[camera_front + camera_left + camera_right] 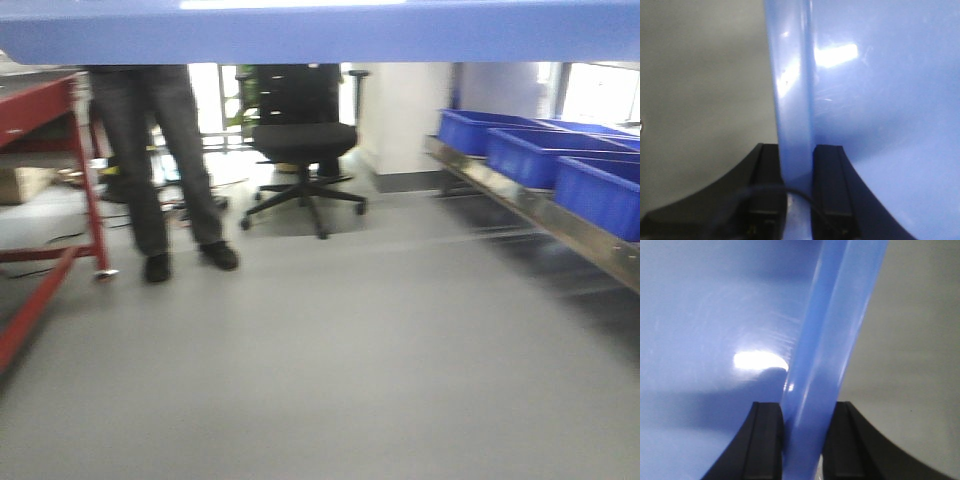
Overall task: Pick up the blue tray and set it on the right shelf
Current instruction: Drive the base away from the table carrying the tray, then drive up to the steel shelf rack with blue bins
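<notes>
- The blue tray (320, 35) was glossy light-blue plastic. In the front view it showed only as a wide smooth band across the very top of the frame, up above the floor (320, 370).
- The left wrist cam had the tray's rim (795, 100) running up the middle as a rounded, shiny strip. The flat, faintly scuffed tray surface with a bright light reflection was to its right.
- The left gripper (797, 155) had its two black, matte, blocky fingers (767, 175) pinched narrow on that rim, one on each side.
- Same deal on the right wrist cam: the rim (835, 340) slanted up between the black fingers (766, 440) of the right gripper (802, 412), jaws clamped close on the tray edge. The glossy surface with a glare patch sat to the left.
- Only the front view showed the room, and it was pretty blurry.
- The right shelf (540, 210) ran along the right side with a shiny steel front rail, and deep, darker blue bins (530, 155) sat in a row on it.
- The tray was held up by both grippers, well apart from that shelf.
- A red-framed table (40, 110) stood on the left, with a person's legs (160, 160) in dark trousers just beside it and a black office chair (303, 140) behind.
- The wrist cams showed only plain grey floor past the tray.
</notes>
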